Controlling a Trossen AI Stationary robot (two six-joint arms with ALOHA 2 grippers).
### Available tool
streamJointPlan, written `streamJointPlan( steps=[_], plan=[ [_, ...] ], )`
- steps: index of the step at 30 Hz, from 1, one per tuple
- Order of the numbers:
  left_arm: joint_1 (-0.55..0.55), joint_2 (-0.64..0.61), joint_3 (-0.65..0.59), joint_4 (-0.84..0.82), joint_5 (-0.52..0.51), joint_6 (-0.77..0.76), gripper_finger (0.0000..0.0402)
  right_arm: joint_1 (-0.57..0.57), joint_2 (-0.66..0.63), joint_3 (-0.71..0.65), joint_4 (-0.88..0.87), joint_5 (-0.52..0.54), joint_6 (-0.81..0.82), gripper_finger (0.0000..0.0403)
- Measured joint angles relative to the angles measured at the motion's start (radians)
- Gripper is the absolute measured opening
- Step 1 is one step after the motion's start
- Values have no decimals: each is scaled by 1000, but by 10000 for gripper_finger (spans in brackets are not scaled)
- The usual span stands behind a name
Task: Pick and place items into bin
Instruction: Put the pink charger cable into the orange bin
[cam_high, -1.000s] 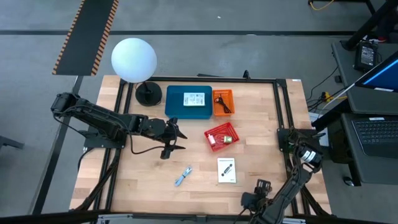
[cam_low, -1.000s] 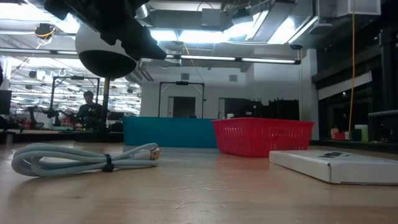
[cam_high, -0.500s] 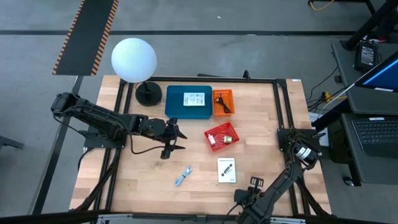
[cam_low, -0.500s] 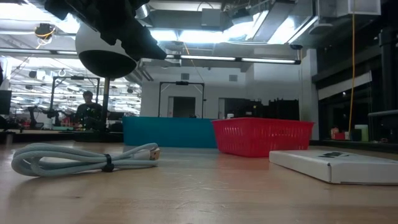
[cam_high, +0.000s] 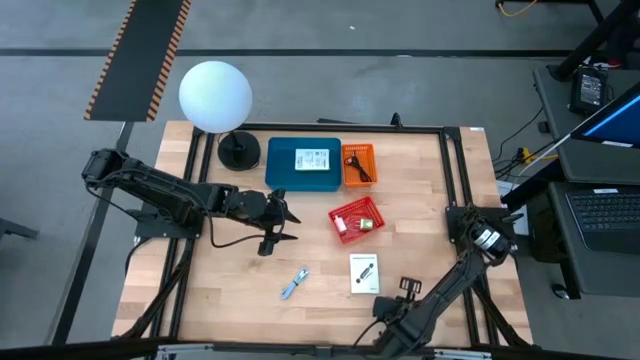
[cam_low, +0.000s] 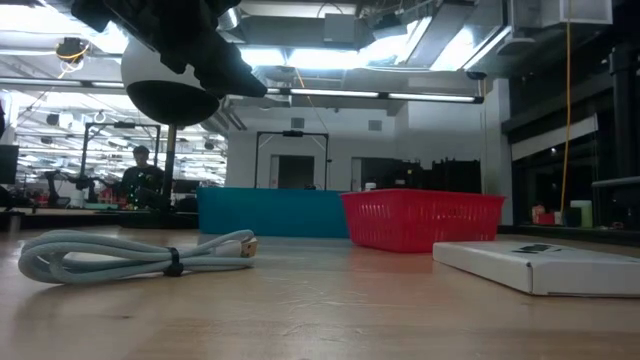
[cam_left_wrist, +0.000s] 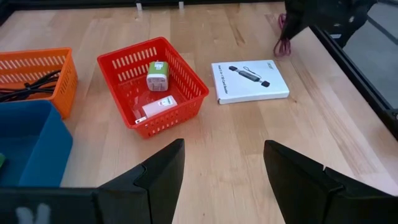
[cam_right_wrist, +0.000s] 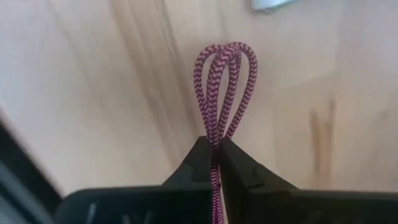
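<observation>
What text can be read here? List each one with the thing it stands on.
No text is readable.
White box: a printed picture and tiny print, too small to read.
Label in the blue bin: too blurred to read.
White item in the red basket: no readable marking.

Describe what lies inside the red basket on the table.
Inside the red basket lie a green-and-white block and a white-pink packet. Anything beneath them is hidden.

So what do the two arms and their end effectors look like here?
Both arms are dark, jointed and tubular. A black cable trails along the left arm. The left end effector has two broad, flat matte-black fingers; the right end effector has black fingers narrowing to tips. White labels are visible on the right arm.
</observation>
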Motion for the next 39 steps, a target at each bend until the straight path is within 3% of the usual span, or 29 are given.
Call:
streamJointPlan(
  steps=[5, 17, 21, 25, 30, 39],
  plan=[
    [0, 0, 0, -5, 0, 0, 214, 4, -81, 0, -54, 72, 55, 1],
    [0, 0, 0, -30, 0, 1, 214, 31, -218, -8, -59, 447, 142, 0],
    [0, 0, 0, -40, 0, 24, 214, 57, -264, -124, 71, 638, 226, 0],
    [0, 0, 0, -46, 0, 46, 214, 63, -307, -265, 195, 761, 269, 0],
    [0, 0, 0, -46, 0, 45, 214, 62, -368, -388, 257, 1025, 301, 0],
    [0, 0, 0, -45, -1, 37, 214, 48, -427, -603, 356, 1292, 459, 0]
  ],
)
